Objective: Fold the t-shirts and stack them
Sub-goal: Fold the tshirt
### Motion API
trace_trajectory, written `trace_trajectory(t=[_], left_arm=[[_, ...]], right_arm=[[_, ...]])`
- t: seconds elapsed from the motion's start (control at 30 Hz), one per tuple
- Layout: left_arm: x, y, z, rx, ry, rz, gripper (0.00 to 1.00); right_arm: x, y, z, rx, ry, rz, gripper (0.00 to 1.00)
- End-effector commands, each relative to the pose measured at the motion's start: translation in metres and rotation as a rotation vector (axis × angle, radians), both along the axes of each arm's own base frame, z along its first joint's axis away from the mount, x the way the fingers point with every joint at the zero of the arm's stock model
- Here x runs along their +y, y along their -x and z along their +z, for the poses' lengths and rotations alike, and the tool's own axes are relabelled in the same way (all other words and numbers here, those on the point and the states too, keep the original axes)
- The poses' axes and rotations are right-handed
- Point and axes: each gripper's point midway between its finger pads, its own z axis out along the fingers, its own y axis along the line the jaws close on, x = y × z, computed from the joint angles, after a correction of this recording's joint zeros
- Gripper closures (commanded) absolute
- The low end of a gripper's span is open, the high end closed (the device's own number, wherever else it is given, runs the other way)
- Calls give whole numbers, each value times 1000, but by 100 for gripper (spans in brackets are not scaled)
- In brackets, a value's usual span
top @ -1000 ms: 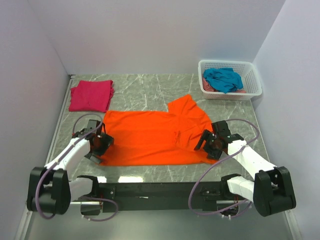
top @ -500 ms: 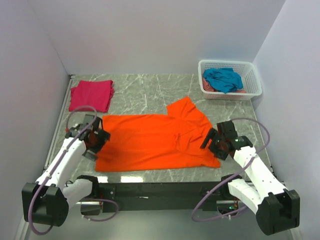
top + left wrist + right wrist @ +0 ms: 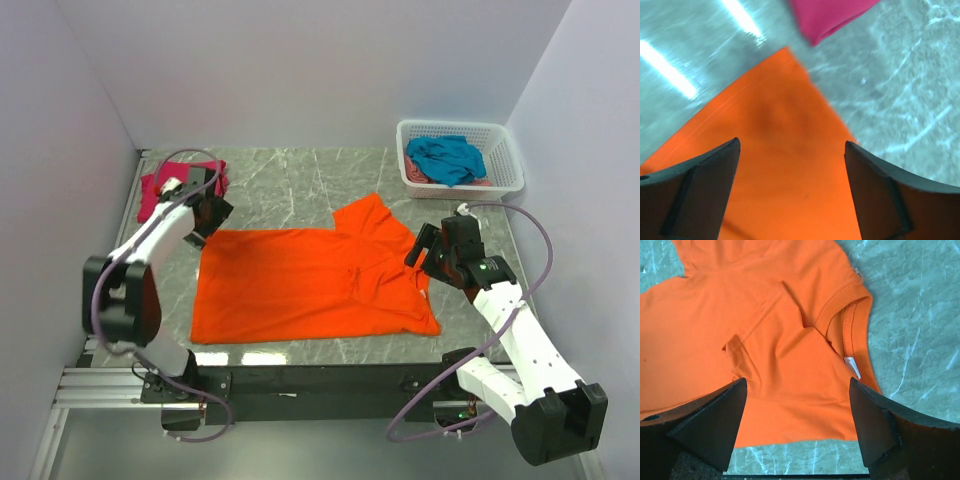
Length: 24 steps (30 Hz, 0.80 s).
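The orange t-shirt (image 3: 300,285) lies spread on the marble table, partly folded, one sleeve pointing to the back right. It also shows in the left wrist view (image 3: 785,165) and the right wrist view (image 3: 765,340). The magenta t-shirt (image 3: 155,185) lies folded at the back left and shows in the left wrist view (image 3: 830,15). The teal t-shirt (image 3: 445,158) lies crumpled in the basket. My left gripper (image 3: 208,212) is open and empty above the orange shirt's back left corner. My right gripper (image 3: 428,258) is open and empty above the shirt's collar edge.
A white lattice basket (image 3: 505,172) stands at the back right with another pinkish cloth under the teal one. White walls close in the table on three sides. A black rail runs along the near edge.
Both arms have lifted off the orange shirt's near corners. My left gripper has swung far back to the shirt's back left corner. My right gripper has moved back and up.
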Motion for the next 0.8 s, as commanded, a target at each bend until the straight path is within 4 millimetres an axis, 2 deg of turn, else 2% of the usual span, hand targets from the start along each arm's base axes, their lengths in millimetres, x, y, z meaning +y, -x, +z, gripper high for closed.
trace_trajectory(t=[0.0, 0.03, 0.13, 0.23, 0.37, 0.53, 0.63, 0.77], left_arm=[[-1, -35, 3, -31, -54, -26, 12], [-3, -45, -8, 5, -62, -36, 14], [-2, -54, -32, 83, -103, -18, 23], [3, -68, -50, 110, -152, 6, 30], [4, -74, -70, 183, -185, 16, 39], [6, -72, -87, 229, -196, 40, 46], [7, -66, -90, 260, -201, 45, 50], [12, -49, -97, 306, -212, 63, 55]], right_arm=[[-4, -5, 4, -40, 25, 3, 11], [-7, -4, 3, -36, 36, -7, 11], [-14, 0, -1, -26, 62, -26, 11], [-15, 2, -3, -29, 69, -25, 11], [-22, 6, -6, -18, 100, -36, 11], [-24, 10, -10, -10, 114, -34, 11], [-26, 11, -11, -2, 125, -37, 11], [-28, 8, -11, -4, 136, -44, 11]])
